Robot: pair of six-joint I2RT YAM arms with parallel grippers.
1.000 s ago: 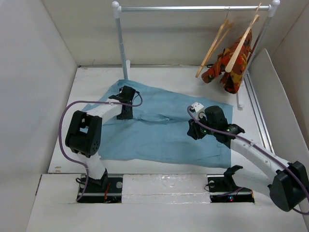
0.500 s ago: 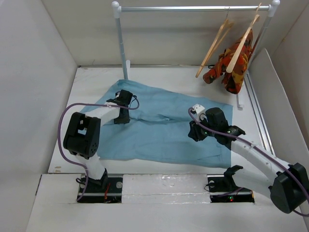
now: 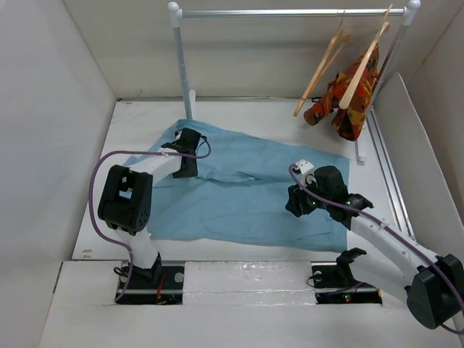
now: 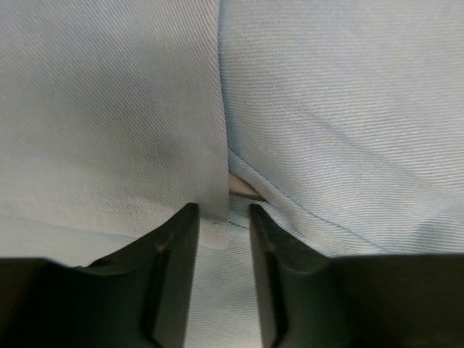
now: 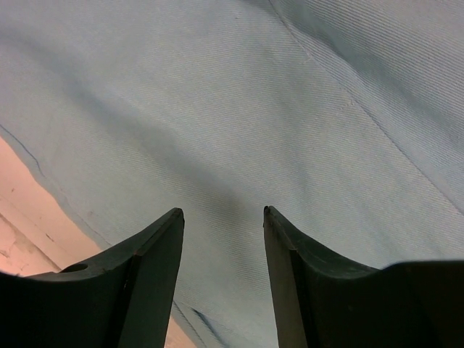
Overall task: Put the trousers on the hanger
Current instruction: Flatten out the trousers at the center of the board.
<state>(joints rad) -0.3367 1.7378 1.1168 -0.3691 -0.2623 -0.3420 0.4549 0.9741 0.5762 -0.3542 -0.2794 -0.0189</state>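
The light-blue trousers (image 3: 243, 192) lie spread flat on the table. My left gripper (image 3: 187, 165) rests on their far left part. In the left wrist view its jaws (image 4: 222, 214) stand a narrow gap apart, with a fold edge of the trousers (image 4: 210, 145) reaching between the fingertips. My right gripper (image 3: 296, 204) hangs over the right part of the trousers, open and empty (image 5: 222, 214), just above the cloth (image 5: 290, 109). The bare wooden hanger (image 3: 322, 69) hangs on the rail at the back right.
A metal clothes rail (image 3: 290, 12) spans the back on a white post (image 3: 181, 65). A second wooden hanger with orange-red patterned cloth (image 3: 348, 94) hangs beside the bare one. White walls enclose the table. Bare table (image 5: 22, 210) shows at the trousers' edge.
My right gripper has moved a little toward the near right over the trousers. My left gripper has shifted slightly on the cloth and sits about where it was.
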